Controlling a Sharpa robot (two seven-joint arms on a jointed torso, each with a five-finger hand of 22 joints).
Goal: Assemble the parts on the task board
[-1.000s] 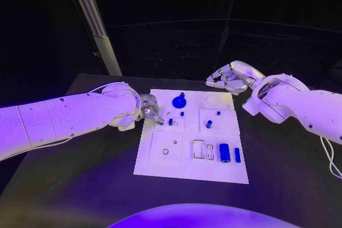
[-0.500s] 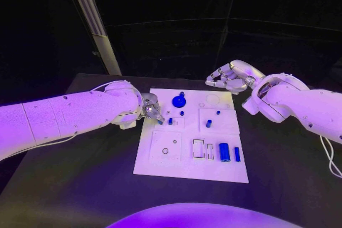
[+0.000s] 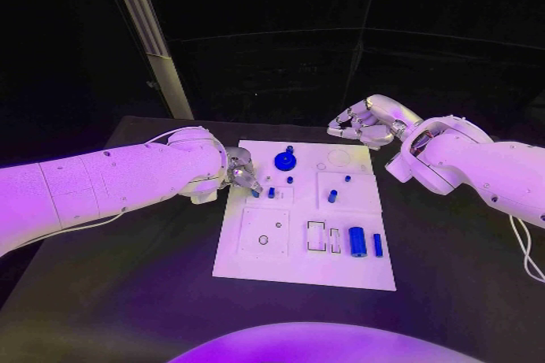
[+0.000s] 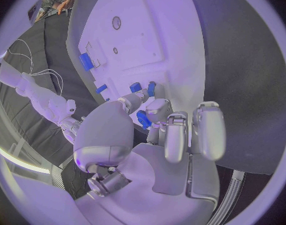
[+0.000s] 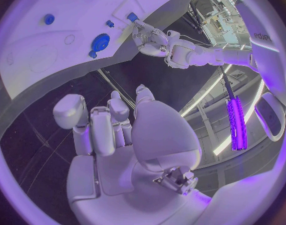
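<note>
Partly done, as a judgement: several parts lying loose on the board in mid counter. Left hand at the board's left edge, pinching a small part. Right hand clenched, holding nothing, beyond the far edge.

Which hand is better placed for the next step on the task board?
Probably the left hand: it is at the task board's left edge, holding a small blue part. The right hand hangs beyond the far edge, holding nothing.
</note>
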